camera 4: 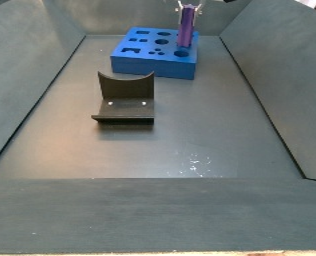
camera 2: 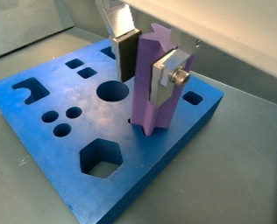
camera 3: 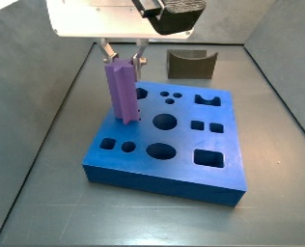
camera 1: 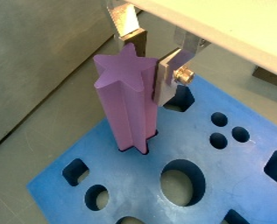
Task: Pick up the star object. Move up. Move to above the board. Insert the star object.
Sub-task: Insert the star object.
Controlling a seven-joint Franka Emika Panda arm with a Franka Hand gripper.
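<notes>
Your pincer (camera 1: 149,63) is pinching the star object (camera 1: 131,101) near its top, a silver finger (camera 2: 172,72) flat on each side, and in both wrist views the purple prism stands upright with its lower end just over a hole at the edge of the board (camera 1: 205,188). In a side view that puts the star object (camera 3: 123,90) left of center in the frame, at the board's (camera 3: 181,169) left rim. The fixture (camera 4: 123,98) sits well apart, mid-left on the bench (camera 4: 188,140).
</notes>
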